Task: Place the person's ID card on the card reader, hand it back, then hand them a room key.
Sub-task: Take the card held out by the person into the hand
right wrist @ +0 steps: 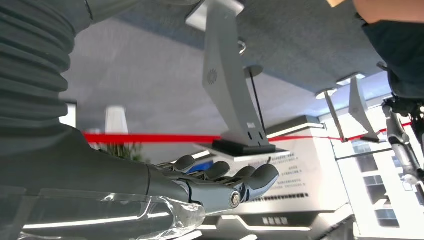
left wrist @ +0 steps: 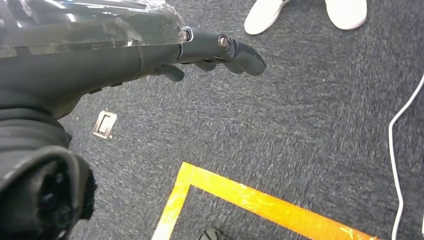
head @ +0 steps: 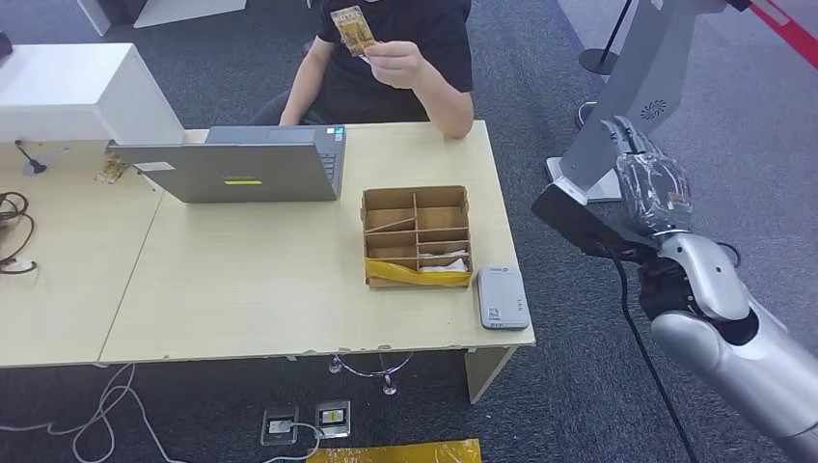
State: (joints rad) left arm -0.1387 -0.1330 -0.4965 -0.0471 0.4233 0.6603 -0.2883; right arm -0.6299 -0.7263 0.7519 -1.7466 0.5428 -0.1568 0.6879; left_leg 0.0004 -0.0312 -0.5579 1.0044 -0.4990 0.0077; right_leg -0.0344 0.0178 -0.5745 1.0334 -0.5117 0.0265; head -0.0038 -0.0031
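A person behind the desk holds up a yellowish ID card (head: 352,29) in one hand (head: 395,63). The grey card reader (head: 503,298) lies at the desk's front right corner with nothing on it. Beside it stands a cardboard divider box (head: 417,234) with white cards in its front compartments. My right hand (head: 651,178) is raised off the desk's right side, well clear of the reader, its fingers (right wrist: 220,180) extended and holding nothing. My left hand (left wrist: 215,50) hangs over the grey carpet, fingers loosely extended and holding nothing.
A grey laptop (head: 241,169) is open at the desk's back left. A white box (head: 77,92) and black cables (head: 14,231) sit on the left table. A grey stand (head: 637,87) rises right of the desk, close behind my right hand. Floor sockets (head: 309,422) lie below the desk.
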